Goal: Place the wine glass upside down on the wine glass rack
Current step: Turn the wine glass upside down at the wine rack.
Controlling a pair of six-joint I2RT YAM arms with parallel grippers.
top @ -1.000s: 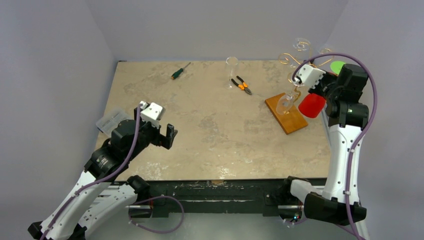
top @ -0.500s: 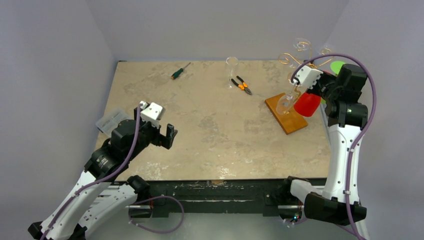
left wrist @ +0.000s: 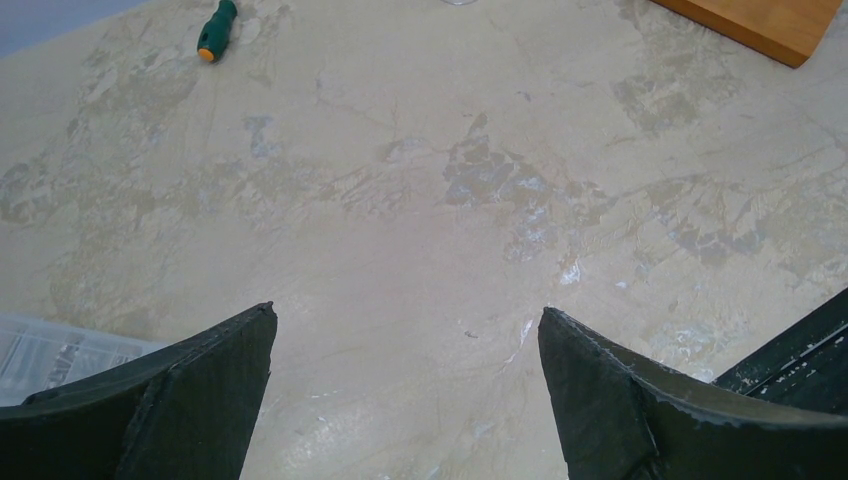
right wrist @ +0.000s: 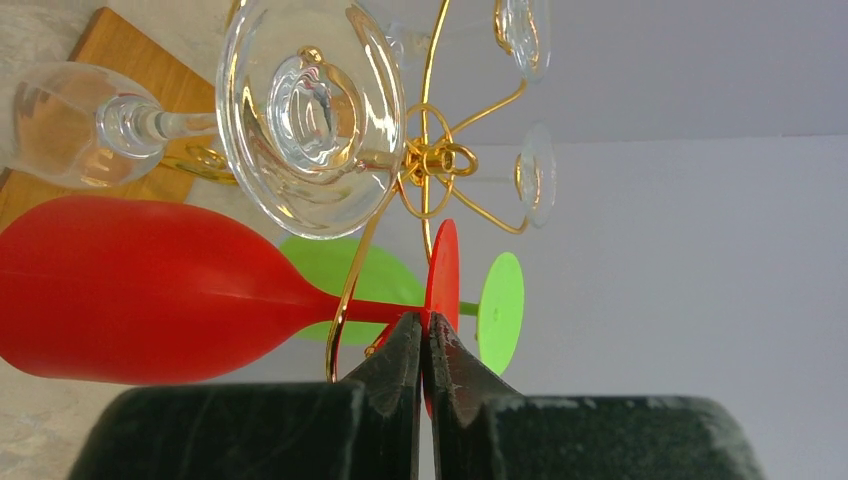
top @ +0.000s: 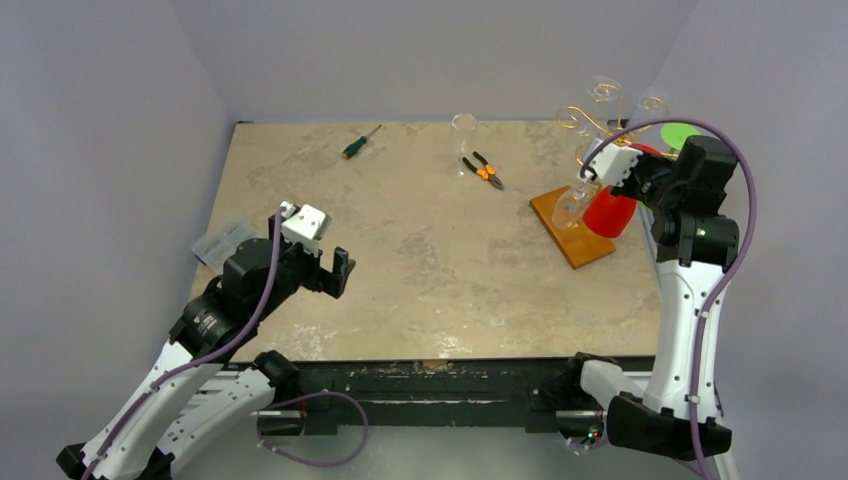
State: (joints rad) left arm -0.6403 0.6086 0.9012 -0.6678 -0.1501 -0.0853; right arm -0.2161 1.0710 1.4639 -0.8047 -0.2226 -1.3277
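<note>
The gold wire rack (top: pixel 585 122) stands on its orange-brown wooden base (top: pixel 571 229) at the table's right side; its curled arms also show in the right wrist view (right wrist: pixel 432 160). A clear glass (right wrist: pixel 300 110) hangs upside down on it, and a green glass (right wrist: pixel 498 308) sits behind. My right gripper (right wrist: pixel 423 325) is shut on the foot disc of a red wine glass (right wrist: pixel 140 290), held bowl-down beside the rack's stem (top: pixel 607 212). My left gripper (left wrist: pixel 405 320) is open and empty over bare table at the near left.
A clear tall glass (top: pixel 464 140) stands at the back centre next to orange-handled pliers (top: pixel 484 170). A green screwdriver (top: pixel 358 144) lies at the back left. A clear plastic box (top: pixel 222 242) sits at the left edge.
My right gripper has carried the red wine glass left, closer in to the rack's stem. The left arm has not moved.
</note>
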